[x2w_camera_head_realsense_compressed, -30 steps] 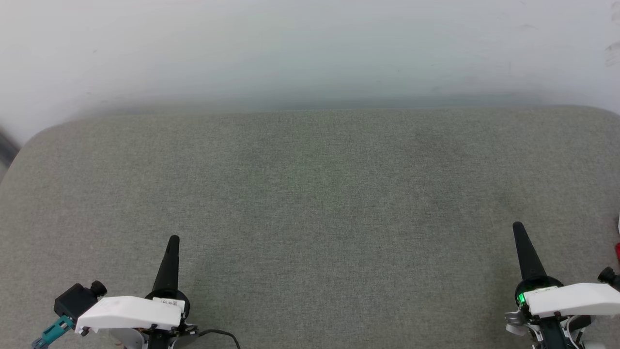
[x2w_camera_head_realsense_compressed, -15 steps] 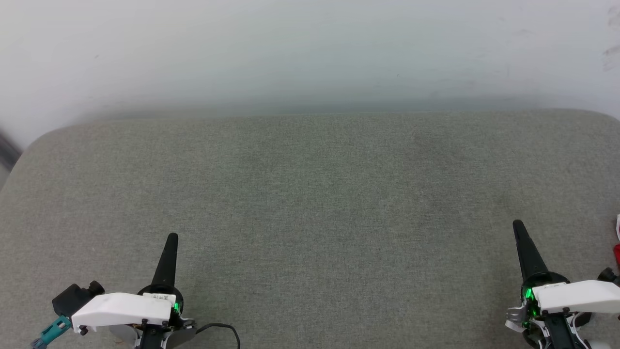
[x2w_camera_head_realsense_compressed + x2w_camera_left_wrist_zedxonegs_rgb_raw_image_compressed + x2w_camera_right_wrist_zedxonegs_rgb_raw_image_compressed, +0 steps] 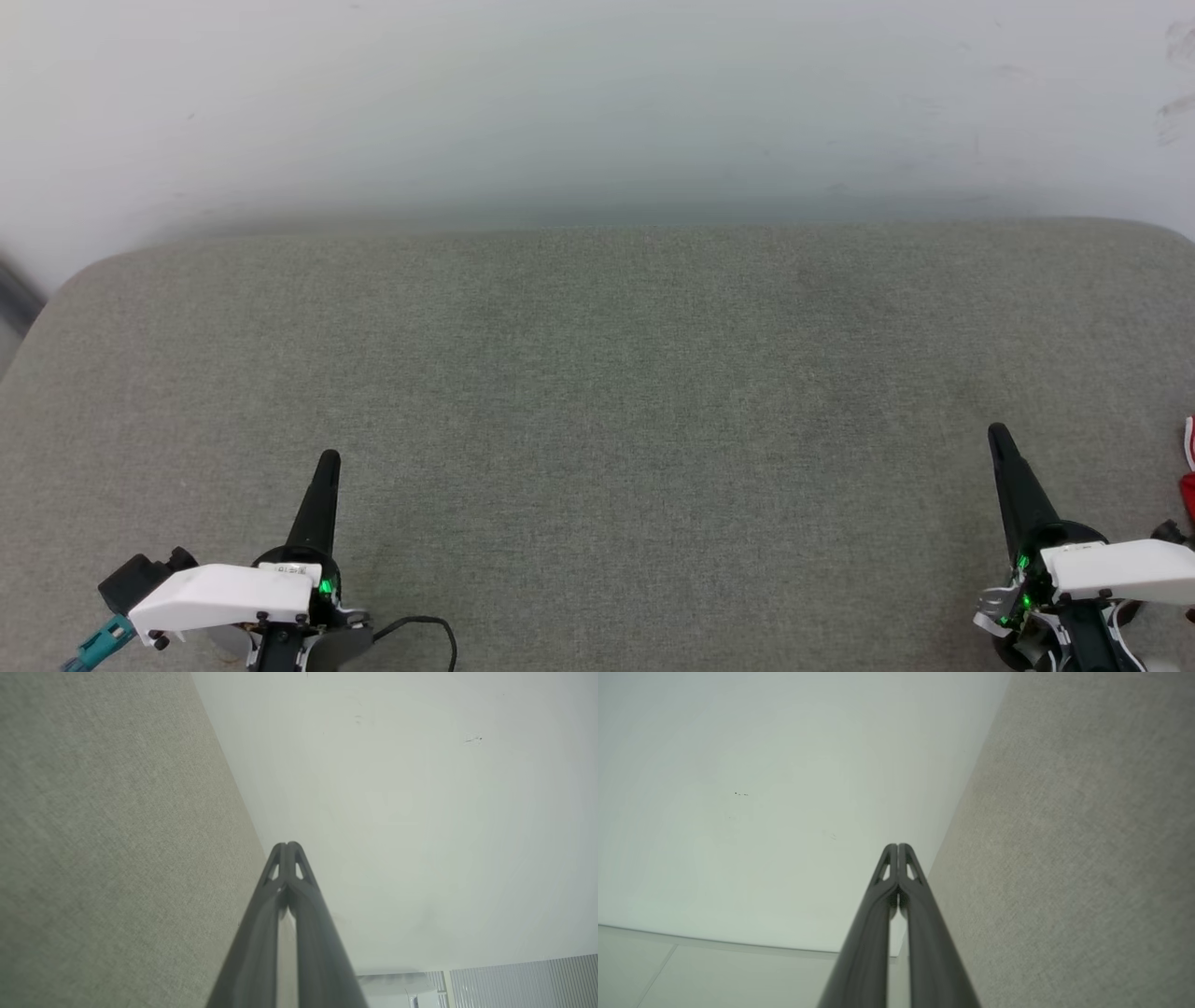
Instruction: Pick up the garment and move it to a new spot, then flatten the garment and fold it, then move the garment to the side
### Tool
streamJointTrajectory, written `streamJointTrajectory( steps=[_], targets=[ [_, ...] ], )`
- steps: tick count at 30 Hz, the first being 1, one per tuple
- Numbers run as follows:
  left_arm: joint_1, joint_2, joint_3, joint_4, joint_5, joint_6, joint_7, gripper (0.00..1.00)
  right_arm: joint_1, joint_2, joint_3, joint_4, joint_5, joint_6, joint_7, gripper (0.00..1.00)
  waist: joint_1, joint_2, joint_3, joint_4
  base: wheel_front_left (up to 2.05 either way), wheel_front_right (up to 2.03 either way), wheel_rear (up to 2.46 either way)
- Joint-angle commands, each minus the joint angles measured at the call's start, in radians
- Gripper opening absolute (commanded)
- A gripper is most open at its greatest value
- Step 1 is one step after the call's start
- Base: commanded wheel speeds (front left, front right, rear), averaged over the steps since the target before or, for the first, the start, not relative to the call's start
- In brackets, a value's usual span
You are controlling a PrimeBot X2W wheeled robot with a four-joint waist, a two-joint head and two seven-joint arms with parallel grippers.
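At the right edge of the head view a thin sliver of red and white cloth, the garment (image 3: 1189,481), lies on the grey-green fabric surface (image 3: 597,392); the rest of it is cut off by the frame. My right gripper (image 3: 999,433) is shut and empty at the lower right, its tip a short way left of that sliver. At the lower left my left gripper (image 3: 329,457) is also shut and empty. In the left wrist view the left gripper (image 3: 289,844) has its fingers pressed together, and so does the right gripper (image 3: 897,845) in the right wrist view.
A plain white wall (image 3: 597,103) rises behind the far edge of the padded surface. The surface's rounded far-left corner (image 3: 84,271) drops off to a dark strip. A black cable (image 3: 429,625) loops by the left wrist.
The whole head picture has slid slightly downward, so the camera has moved. Both wrists sit at about the same place in the view. Both grippers have stayed shut.
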Motion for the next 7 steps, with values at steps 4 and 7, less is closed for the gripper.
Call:
streamJointTrajectory(
  steps=[4,7],
  targets=[
    [-0.023,0.000,0.009,0.002,-0.036,-0.002,0.010,0.00,-0.019,-0.003,-0.005,0.001,0.040,0.000,0.010,0.00,0.0000,0.0000,-0.003,0.000,0.00,0.00,0.00],
    [-0.022,-0.002,0.012,0.007,-0.058,-0.002,0.018,0.00,-0.021,-0.003,-0.007,0.004,0.062,0.000,0.017,0.00,0.0000,0.0000,-0.006,0.000,0.00,0.00,0.00]
  ],
)
